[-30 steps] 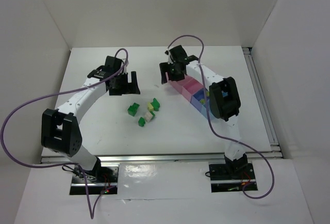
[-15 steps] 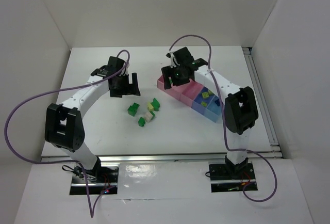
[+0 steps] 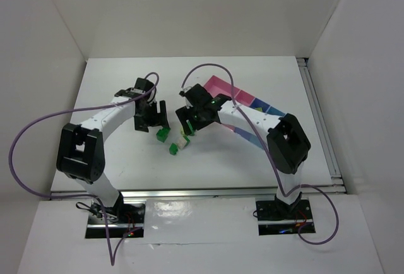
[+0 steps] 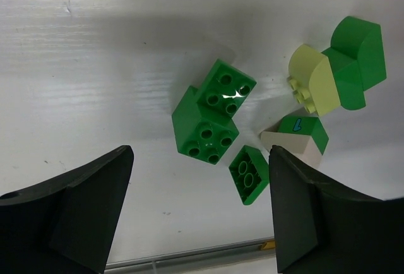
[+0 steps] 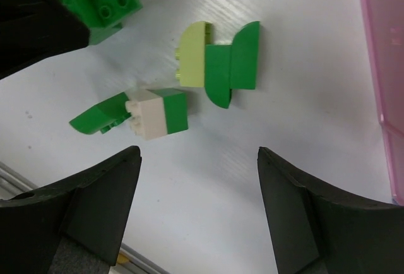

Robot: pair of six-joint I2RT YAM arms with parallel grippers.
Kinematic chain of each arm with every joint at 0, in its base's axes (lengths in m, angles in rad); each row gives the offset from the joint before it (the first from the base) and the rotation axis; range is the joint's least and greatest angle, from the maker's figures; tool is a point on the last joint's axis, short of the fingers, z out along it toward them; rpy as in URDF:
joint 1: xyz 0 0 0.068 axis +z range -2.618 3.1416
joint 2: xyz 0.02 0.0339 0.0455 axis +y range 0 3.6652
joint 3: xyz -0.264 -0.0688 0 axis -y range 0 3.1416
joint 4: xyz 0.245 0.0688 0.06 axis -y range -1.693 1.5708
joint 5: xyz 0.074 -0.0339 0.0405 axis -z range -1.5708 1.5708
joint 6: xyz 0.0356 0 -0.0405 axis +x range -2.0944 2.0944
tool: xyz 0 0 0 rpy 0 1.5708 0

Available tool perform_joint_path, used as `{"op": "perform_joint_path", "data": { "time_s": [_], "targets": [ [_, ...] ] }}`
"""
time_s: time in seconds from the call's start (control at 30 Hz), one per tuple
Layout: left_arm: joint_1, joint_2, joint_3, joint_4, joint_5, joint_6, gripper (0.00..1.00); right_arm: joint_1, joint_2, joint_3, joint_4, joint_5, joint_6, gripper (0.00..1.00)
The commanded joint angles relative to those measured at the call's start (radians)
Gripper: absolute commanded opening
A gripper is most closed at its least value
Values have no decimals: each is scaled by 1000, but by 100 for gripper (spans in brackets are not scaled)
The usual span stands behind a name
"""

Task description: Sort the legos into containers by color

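The legos [image 4: 208,119] were hard plastic with a soft gloss, one green studded face catching a bright glint, while the cream one looked duller. The table [image 4: 95,65] was a smooth white sheet with faint brushed streaks and a mild sheen, the pink container [image 5: 388,65] a glossy see-through plastic, and the fingers [image 4: 69,211] matt black, probably plastic. The rail [image 3: 208,192] at the table's near edge seemed shiny bare metal, though that view was too small to be sure.
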Motion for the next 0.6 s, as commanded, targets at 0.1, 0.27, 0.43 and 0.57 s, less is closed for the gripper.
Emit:
{"op": "perform_joint_path", "data": {
  "time_s": [0.1, 0.27, 0.43, 0.57],
  "targets": [
    [-4, 36, -7, 34, 22, -13, 86, -24, -5, 1, 46, 90, 41, 83],
    [-34, 116, 30, 33, 22, 36, 80, -65, -35, -33, 37, 69, 69, 83],
    [-87, 127, 30, 5, -52, 36, 78, -114, -68, -51, 46, 50, 78, 83],
    [-96, 136, 30, 5, -87, 36, 71, -134, -68, -51, 46, 50, 78, 83]
  ]
}}
